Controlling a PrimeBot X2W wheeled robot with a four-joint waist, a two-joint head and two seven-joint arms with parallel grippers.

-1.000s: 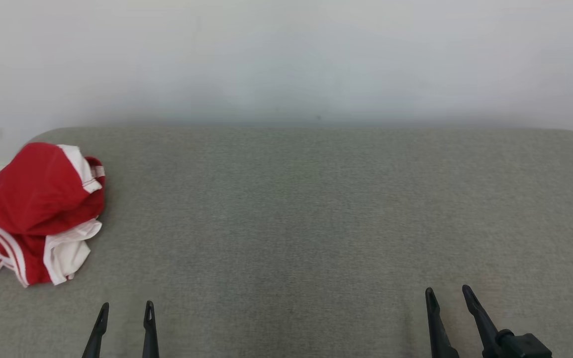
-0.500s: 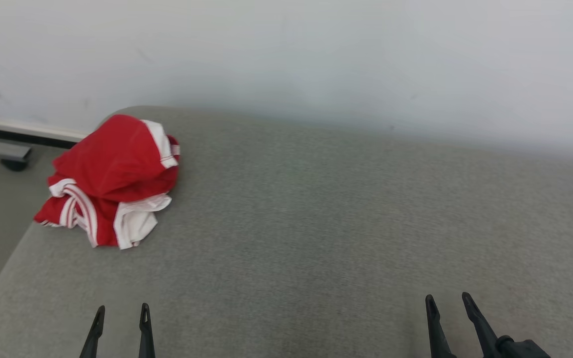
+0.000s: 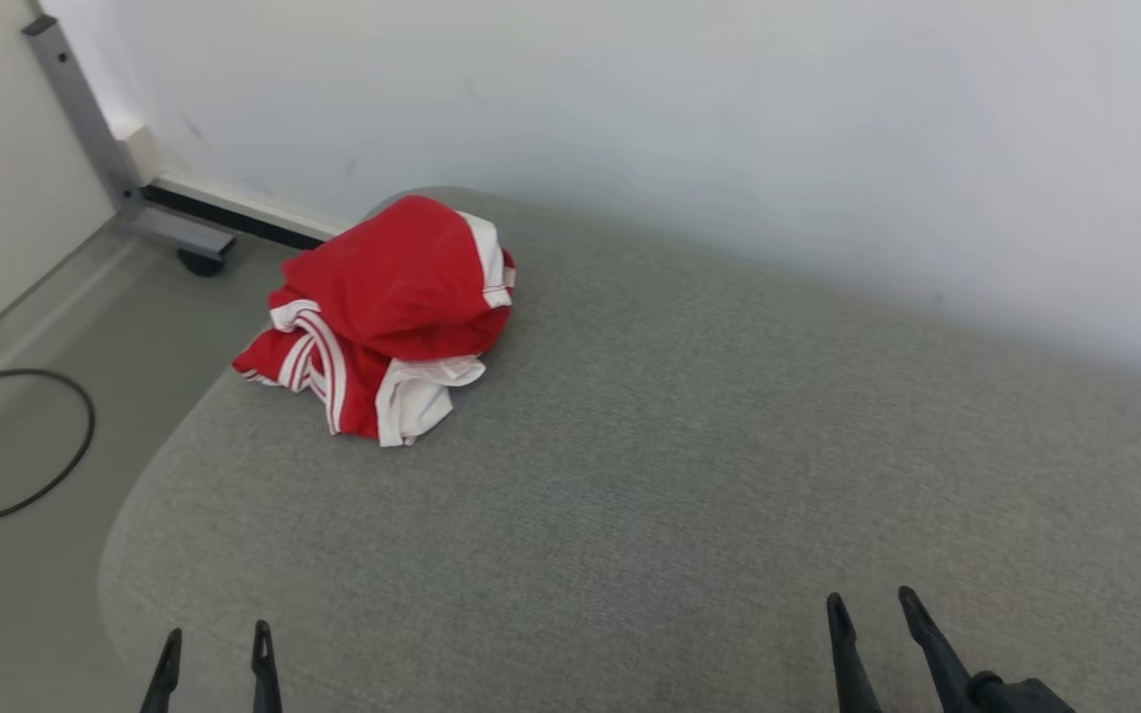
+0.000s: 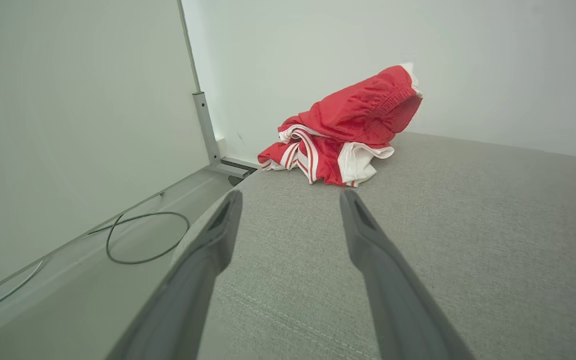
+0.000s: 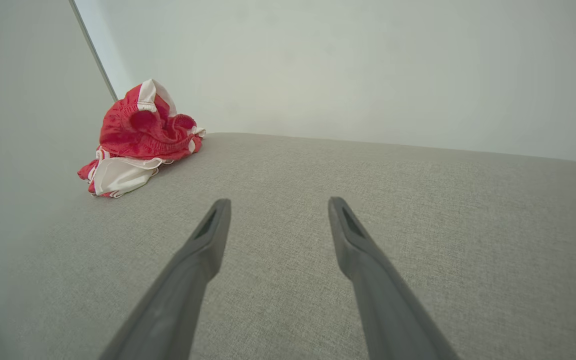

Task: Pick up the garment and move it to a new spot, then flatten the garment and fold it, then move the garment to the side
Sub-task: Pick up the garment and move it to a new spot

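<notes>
Garment (image 3: pixel 382 307): crumpled red heap with white trim and stripes, lying near the far left corner of the grey cushion (image 3: pixel 679 475), close to the wall (image 3: pixel 729 119). Folded over itself, so underside and true shape hidden; kind of clothing hard to tell, though gathered along one edge as seen from the left wrist. Touched by neither claw. Left gripper (image 3: pixel 216 631) low at the near left edge, well apart from the heap, fingers spread with nothing between; cropped by the bottom of the head view down to two tips. Right gripper (image 3: pixel 870 596) at the lower right, likewise spread wide and empty, body mostly cropped. Beyond the cushion's left end: floor (image 3: pixel 26 594) with a looped dark cable (image 3: pixel 55 475), partly cut off at the picture's edge, and a grey metal post (image 3: pixel 85 129) over a dark caster (image 3: pixel 200 262), top in frame.
</notes>
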